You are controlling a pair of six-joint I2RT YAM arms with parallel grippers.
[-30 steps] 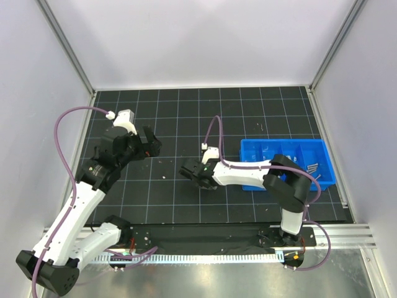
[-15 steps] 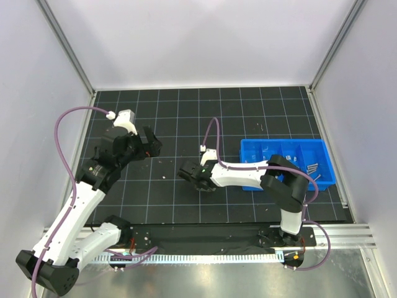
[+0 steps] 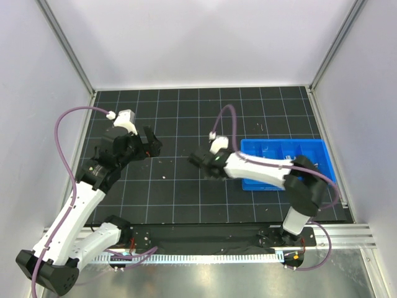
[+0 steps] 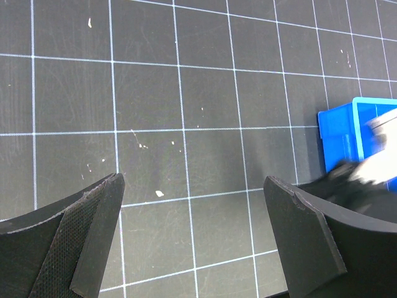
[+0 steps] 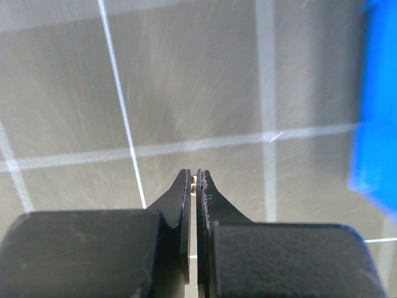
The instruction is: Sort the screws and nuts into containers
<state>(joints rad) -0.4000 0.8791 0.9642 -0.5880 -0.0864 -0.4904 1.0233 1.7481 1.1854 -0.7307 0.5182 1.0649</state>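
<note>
Black gridded mat (image 3: 186,198) inside white walls, with the blue three-compartment tray (image 3: 282,141) at its right side.

The right gripper (image 3: 196,159) hangs over the mat just left of the tray, well apart from the left gripper (image 3: 152,144) on the left side. In the right wrist view its fingers (image 5: 180,192) are pinched together on a tiny pale piece (image 5: 194,180) at their very tips, too small to tell screw from nut. The left gripper's fingers (image 4: 102,205) are spread wide and hold nothing. A loose pale bit (image 4: 159,194) lies on the mat between them, nearer one finger. The tray's corner (image 4: 338,127) shows at the right of the left wrist view.
</note>
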